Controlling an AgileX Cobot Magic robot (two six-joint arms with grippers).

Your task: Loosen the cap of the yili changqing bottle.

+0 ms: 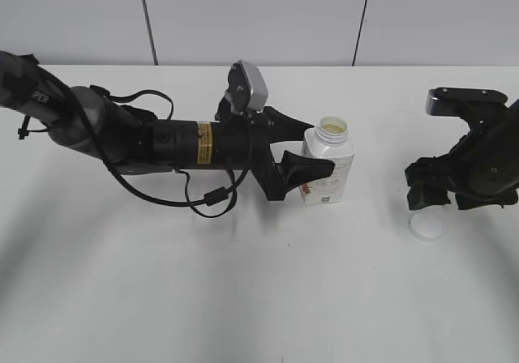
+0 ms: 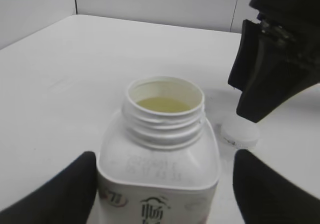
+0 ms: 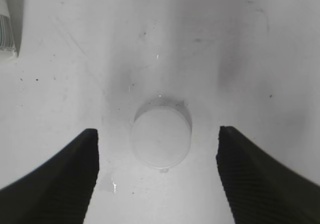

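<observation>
The yili changqing bottle [image 1: 328, 168] stands upright on the white table, its threaded neck open with pale yellow liquid inside [image 2: 162, 104]. My left gripper [image 1: 320, 146] straddles the bottle body; in the left wrist view [image 2: 165, 194] its left finger is against the bottle and its right finger stands a little apart, so it is open. The white cap [image 1: 426, 225] lies flat on the table to the right of the bottle. It also shows in the left wrist view [image 2: 240, 134] and right wrist view [image 3: 161, 136]. My right gripper [image 1: 430, 194] hovers over the cap, open and empty [image 3: 157, 184].
The white table [image 1: 243, 298] meets a grey panelled wall [image 1: 259, 14] at the back. The left arm and its cables [image 1: 162, 144] lie across the table's left half. A corner of the bottle shows at the right wrist view's top left [image 3: 7, 29].
</observation>
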